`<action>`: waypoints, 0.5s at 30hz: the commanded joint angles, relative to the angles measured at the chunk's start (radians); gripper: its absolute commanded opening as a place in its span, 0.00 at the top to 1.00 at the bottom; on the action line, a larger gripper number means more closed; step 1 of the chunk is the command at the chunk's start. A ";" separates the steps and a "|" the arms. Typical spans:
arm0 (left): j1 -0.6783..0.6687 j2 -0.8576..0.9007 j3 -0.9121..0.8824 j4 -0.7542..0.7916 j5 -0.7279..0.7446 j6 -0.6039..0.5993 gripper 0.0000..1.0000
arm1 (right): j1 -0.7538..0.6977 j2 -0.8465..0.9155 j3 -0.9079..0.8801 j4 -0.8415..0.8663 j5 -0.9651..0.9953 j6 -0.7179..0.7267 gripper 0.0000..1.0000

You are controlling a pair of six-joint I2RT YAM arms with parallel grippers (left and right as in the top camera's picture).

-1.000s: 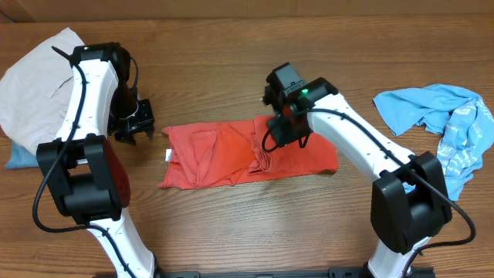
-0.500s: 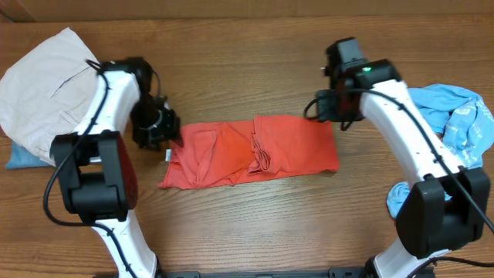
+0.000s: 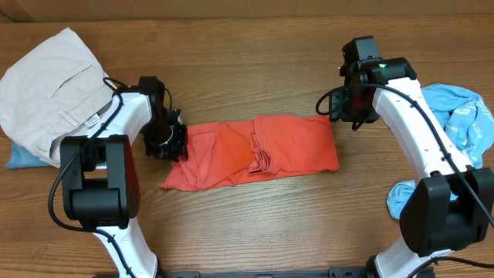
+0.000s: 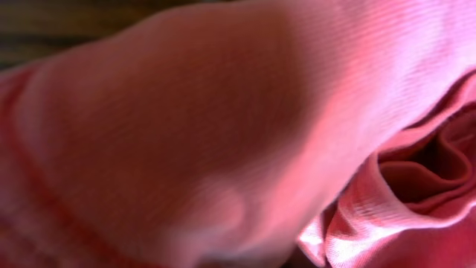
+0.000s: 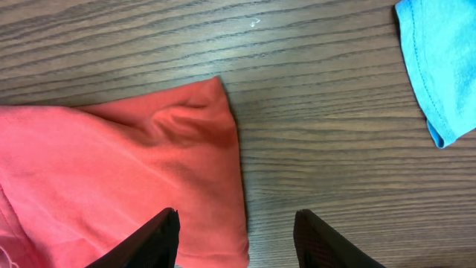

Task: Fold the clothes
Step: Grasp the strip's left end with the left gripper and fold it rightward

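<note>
The red-orange T-shirt (image 3: 255,150) lies on the table folded into a long strip, with a bunched ridge near its middle. My left gripper (image 3: 166,139) is down on the strip's left end. Red cloth (image 4: 223,126) fills the left wrist view, and its jaws are hidden. My right gripper (image 3: 345,108) hovers at the strip's top right corner. In the right wrist view, the right gripper (image 5: 238,246) stands open. The T-shirt's (image 5: 149,156) right edge runs between the two dark fingertips (image 5: 160,238). The light blue shirt (image 3: 463,123) lies crumpled at the far right.
Beige trousers (image 3: 46,85) are spread at the far left, over a bit of blue cloth (image 3: 15,158). A corner of the blue shirt (image 5: 439,59) shows at the top right of the right wrist view. Bare wooden table (image 3: 255,224) lies in front of the strip.
My left gripper has moved right and down onto the T-shirt's left end. My right gripper has left the middle of the T-shirt and gone right, to its top right corner.
</note>
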 commanded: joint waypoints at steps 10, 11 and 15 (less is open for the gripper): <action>0.101 0.020 0.198 -0.216 -0.210 0.011 0.96 | -0.002 -0.023 0.024 -0.007 0.006 0.004 0.47; 0.124 0.020 0.240 -0.248 -0.223 0.011 0.96 | -0.002 -0.023 0.024 -0.007 0.006 0.004 0.47; 0.223 0.020 0.405 -0.340 -0.228 0.015 0.96 | -0.002 -0.023 0.024 -0.007 0.006 0.004 0.47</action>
